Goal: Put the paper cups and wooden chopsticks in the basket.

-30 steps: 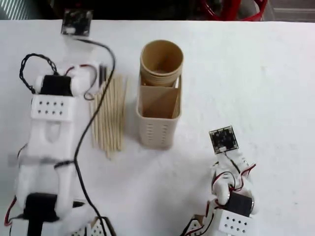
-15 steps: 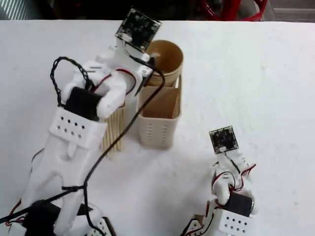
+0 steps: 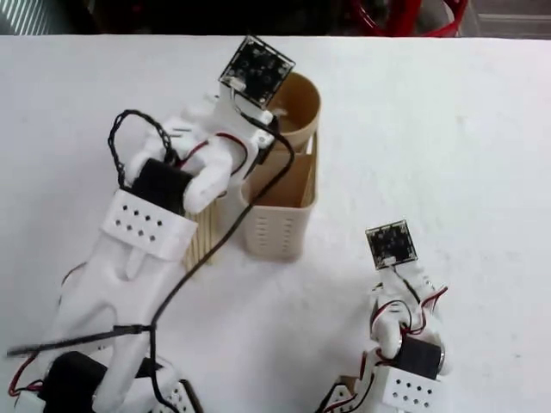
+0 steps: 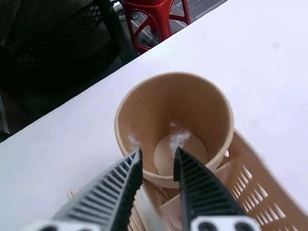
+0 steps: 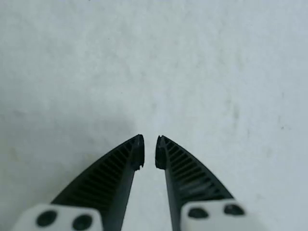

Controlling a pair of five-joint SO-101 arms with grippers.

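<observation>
White table point(image 3: 448, 129) carries everything. L arm point(image 3: 129, 249) is the biggest thing on it, stretched diagonally w/ its wrist over the far end of the basket point(image 3: 274, 228). The basket, a tan slotted box, stands upright approx mid-table; its near compartment shows open from above. R arm point(image 3: 405, 361) sits folded, well apart from the basket on the side opp. the L arm. Paper cups point(image 3: 301, 103) stand upright in the basket's far compartment, mouth up. Wooden chopsticks point(image 3: 205, 245) lie flat on the table just beside the basket, partly under the L arm, not in the basket. Left gripper point(image 4: 157, 156) hangs above the cups' near rim, fingers a little apart, nothing between them. Right gripper point(image 5: 148, 153) points at bare table away from the basket, tips almost pressed together w/ a thin slit, holding nothing.
</observation>
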